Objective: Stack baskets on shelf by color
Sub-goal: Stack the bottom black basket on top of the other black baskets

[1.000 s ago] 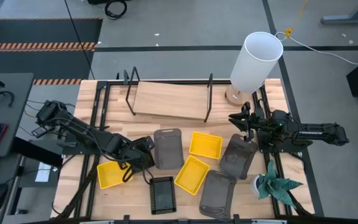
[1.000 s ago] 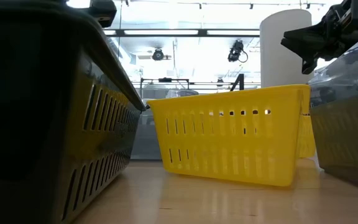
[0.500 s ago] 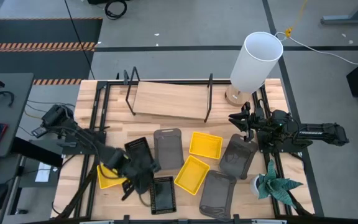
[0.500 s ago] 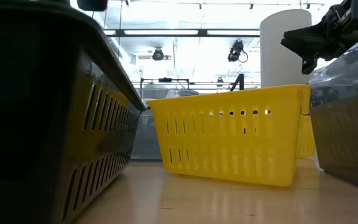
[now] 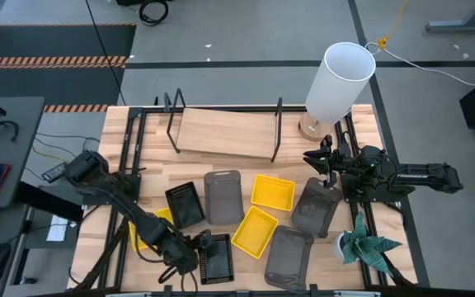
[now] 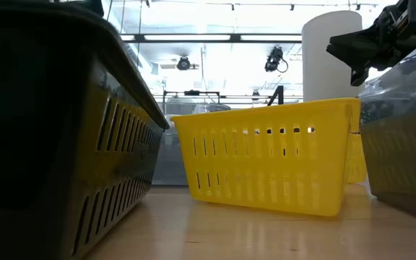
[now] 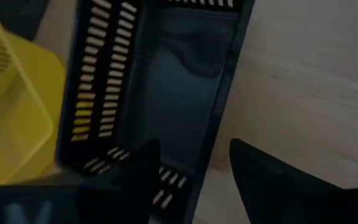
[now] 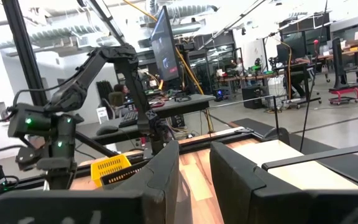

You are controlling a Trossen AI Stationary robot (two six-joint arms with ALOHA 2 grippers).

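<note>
1. High view: overhead, facing straight down; takes in the whole slatted table (image 5: 138,165), both arms and the surrounding floor.
2. Low view: at tabletop height, facing level across the table, very near a black basket (image 6: 56,130) and a yellow basket (image 6: 269,155); the white cylinder (image 6: 331,58) also appears in the high view.
3. Left wrist view: faces down, close over a black basket (image 7: 166,93).
4. Right wrist view: faces level across the table toward the left arm (image 8: 73,99) and room.

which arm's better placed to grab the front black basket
Left. The left gripper is open right beside the front black basket, its fingers astride the rim. The right gripper waits across the table.
</note>
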